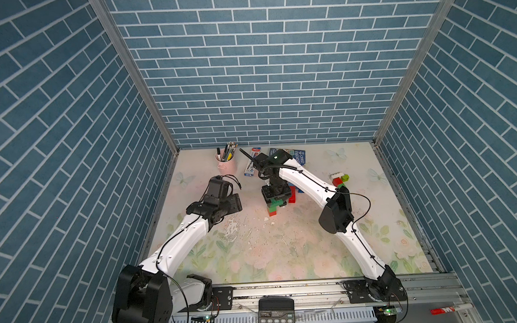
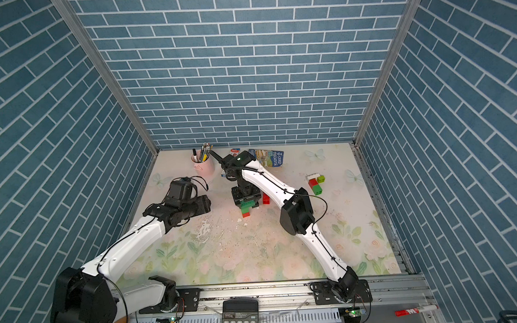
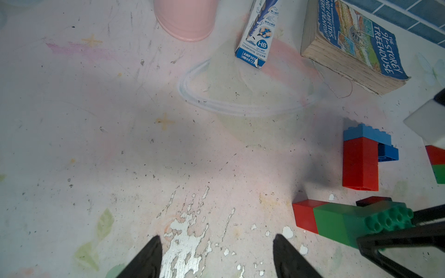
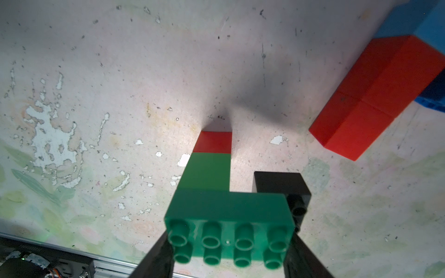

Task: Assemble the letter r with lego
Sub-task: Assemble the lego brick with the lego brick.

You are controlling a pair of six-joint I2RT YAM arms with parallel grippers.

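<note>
- right gripper (image 4: 230,238): jaws clamped on the long green brick (image 4: 228,216), one finger on each short end. Studs face back at the wrist.
- Long axis of that brick runs jaw to jaw, crosswise to the stem.
- Just past the jaws is the stem: short green brick (image 4: 207,169), then red brick (image 4: 214,142). Stem axis points straight away from the jaws to the mat (image 4: 96,60). Red end is judged seated there; plumb or tilted cannot be told.
- black brick (image 4: 279,184) is hung under the overhanging end, beside the stem with a gap between. The r outline is judged formed.
- Risk: the foot is narrow and the overhang plus black brick load one side, so a topple toward that side is likely if the jaws are opened off-plumb.
- Risk: only the top brick is gripped, so it could be pulled off the stem by any lift or twist.
- red-and-blue stack (image 4: 375,96) lies near, off the black-brick side of the jaws. It could be clipped by a sideways retreat.
- left gripper (image 3: 216,237): jaws wide, nothing between them, bare mat beneath. The r sits well off to one side, so no support is given.
- Far from both jaws: loose bricks (image 1: 338,181), pencil box (image 3: 255,36), book (image 3: 356,45), pink cup (image 3: 185,19).
</note>
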